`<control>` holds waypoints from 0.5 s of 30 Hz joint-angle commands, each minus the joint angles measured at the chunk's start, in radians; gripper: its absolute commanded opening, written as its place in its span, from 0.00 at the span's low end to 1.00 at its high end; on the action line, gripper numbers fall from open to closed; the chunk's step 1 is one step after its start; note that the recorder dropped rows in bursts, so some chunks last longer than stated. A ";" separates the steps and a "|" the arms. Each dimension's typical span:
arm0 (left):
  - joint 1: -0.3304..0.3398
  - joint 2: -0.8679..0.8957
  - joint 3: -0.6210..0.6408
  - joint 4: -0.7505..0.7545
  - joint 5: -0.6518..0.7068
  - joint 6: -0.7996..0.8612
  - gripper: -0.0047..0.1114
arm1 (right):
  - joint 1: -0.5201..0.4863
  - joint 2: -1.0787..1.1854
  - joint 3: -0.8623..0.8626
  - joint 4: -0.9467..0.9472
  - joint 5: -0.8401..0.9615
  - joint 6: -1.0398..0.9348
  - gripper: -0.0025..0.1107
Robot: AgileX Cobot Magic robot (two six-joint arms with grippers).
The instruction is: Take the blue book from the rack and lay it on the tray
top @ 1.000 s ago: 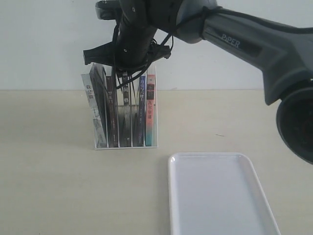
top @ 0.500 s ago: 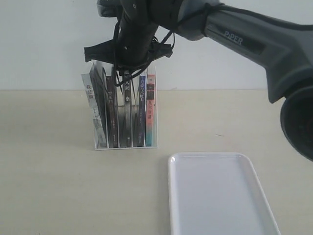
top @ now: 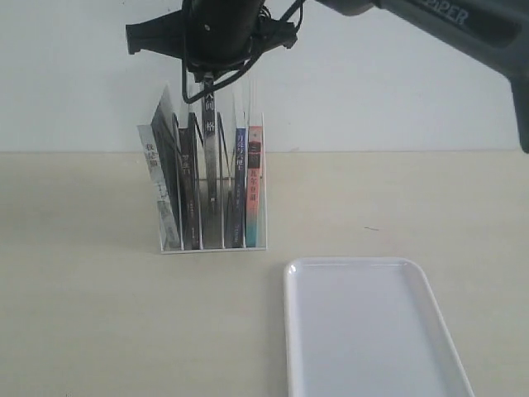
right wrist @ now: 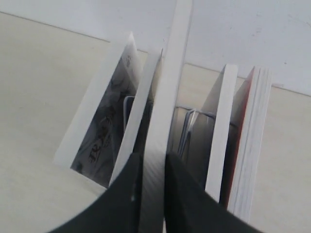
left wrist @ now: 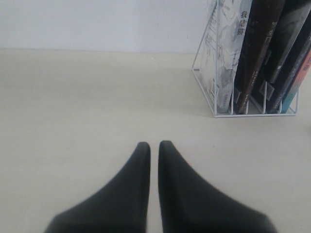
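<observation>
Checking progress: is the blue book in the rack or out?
In. The blue book stands upright in the rack; the right gripper grips a black-spined book instead.

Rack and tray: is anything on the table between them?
Nothing. In the exterior view, the stretch between the rack and the tray is bare table.
</observation>
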 commanded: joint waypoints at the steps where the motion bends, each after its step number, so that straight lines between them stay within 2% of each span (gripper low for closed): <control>1: 0.004 -0.004 0.004 0.003 -0.004 -0.009 0.09 | 0.005 -0.062 -0.015 -0.021 -0.027 0.007 0.02; 15: 0.004 -0.004 0.004 0.003 -0.004 -0.009 0.09 | 0.039 -0.105 -0.015 -0.069 -0.017 0.051 0.02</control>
